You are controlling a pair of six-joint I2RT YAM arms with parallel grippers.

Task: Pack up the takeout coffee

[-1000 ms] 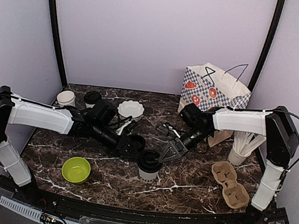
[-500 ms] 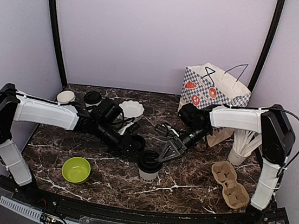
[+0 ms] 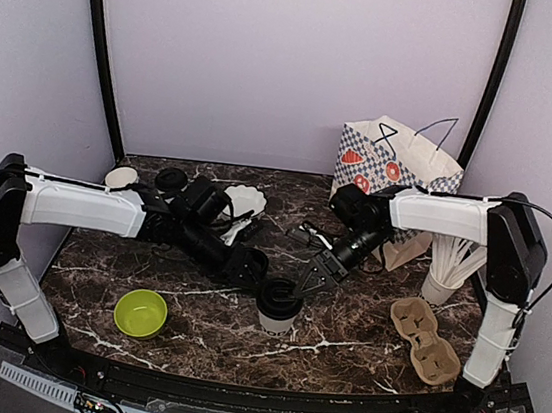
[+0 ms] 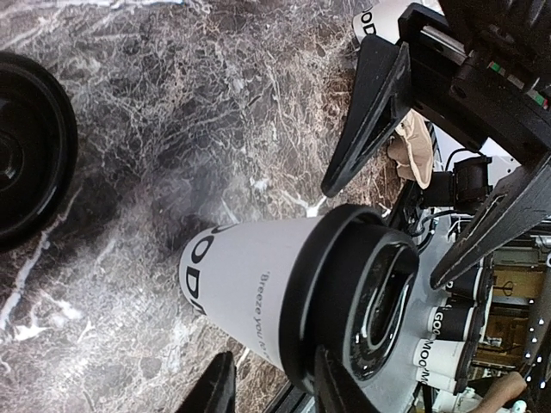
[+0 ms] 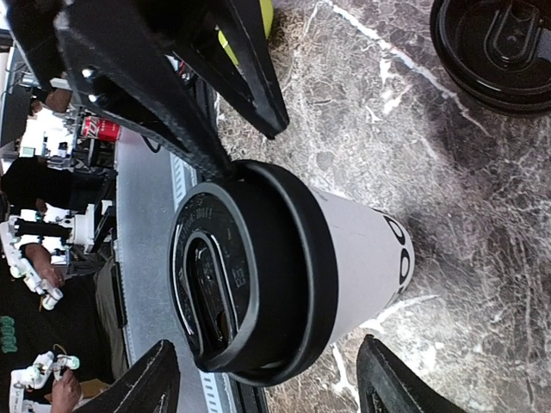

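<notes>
Right wrist view: the right gripper (image 5: 269, 366) has its fingers spread wide on either side of the takeout coffee cup (image 5: 349, 249), with gaps showing. From the left, the left gripper (image 4: 275, 366) has its fingers narrowly apart at the rim of the black lid (image 5: 250, 275). The cup stands upright near the middle of the dark veined marble tabletop (image 3: 339, 350), with lilac walls (image 3: 294, 58) behind it.

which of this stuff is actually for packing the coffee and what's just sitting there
For the job:
- centre cup
- back-left lidded cup
- probably the carrier and paper bag

Lying about:
- green bowl
- white bowl
- straw cup
</notes>
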